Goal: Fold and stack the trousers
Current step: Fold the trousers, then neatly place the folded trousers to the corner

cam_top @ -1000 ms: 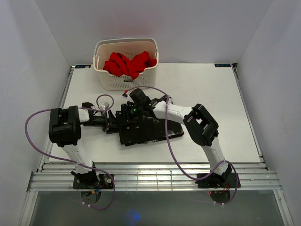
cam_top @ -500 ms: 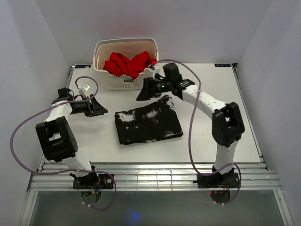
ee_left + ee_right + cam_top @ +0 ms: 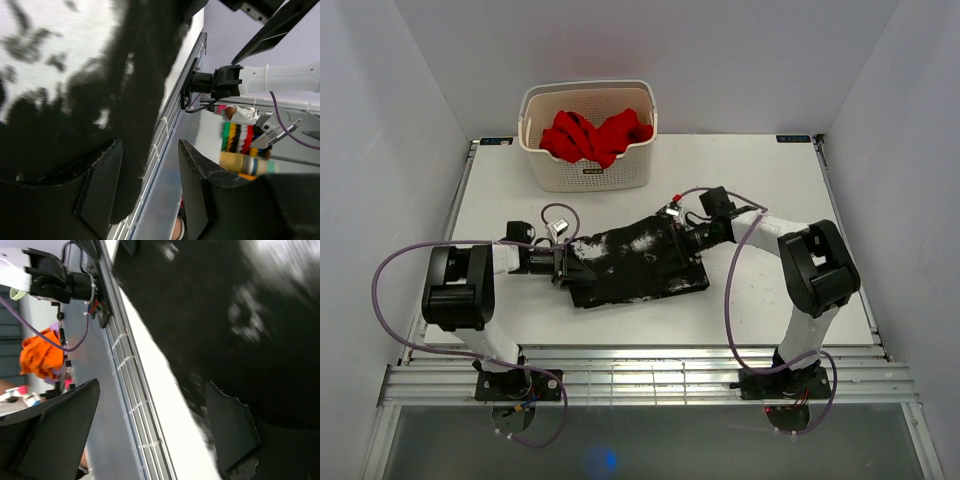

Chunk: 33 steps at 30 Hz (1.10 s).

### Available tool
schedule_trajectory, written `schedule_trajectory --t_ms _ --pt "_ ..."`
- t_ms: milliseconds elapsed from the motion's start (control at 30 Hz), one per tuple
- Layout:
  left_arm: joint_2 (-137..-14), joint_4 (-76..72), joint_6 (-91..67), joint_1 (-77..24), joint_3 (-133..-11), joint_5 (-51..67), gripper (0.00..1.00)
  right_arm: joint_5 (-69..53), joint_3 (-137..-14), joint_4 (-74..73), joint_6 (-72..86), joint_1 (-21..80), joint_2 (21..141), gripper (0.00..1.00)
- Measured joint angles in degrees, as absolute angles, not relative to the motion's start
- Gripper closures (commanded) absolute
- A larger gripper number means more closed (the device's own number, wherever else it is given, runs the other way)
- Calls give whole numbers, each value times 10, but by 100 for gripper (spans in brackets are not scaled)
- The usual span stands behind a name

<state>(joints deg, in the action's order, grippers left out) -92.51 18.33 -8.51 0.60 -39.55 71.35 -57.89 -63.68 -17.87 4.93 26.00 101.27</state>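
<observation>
— Logging item: trousers (image 3: 640,265), folded bundle, middle of table (image 3: 770,190). Handling?
— Soft, light, floppy, I reckon (layers may slide). I'd take opposite edges; left gripper (image 3: 563,266) and right gripper (image 3: 686,239) both gape there.

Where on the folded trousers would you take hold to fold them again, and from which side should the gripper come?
Probably the short left edge of the trousers, coming in low from the left, where the open left gripper sits. The bundle lies flat on the table, so only its layered edges offer a lip to pinch.
</observation>
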Motion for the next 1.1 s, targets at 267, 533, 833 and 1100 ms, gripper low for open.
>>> schedule_trajectory --t_ms 267,533,833,1100 --pt "-1074 151 -114 10 -430 731 39 -630 -597 -199 28 190 1105 7" --pt "-1059 185 -96 10 -529 691 35 -467 -600 -211 29 179 1004 6" --pt "-860 283 -53 11 -695 493 13 -100 -722 -209 87 358 904 0" --pt "-747 335 -42 11 -698 286 2 47 -799 -248 134 493 1066 0"
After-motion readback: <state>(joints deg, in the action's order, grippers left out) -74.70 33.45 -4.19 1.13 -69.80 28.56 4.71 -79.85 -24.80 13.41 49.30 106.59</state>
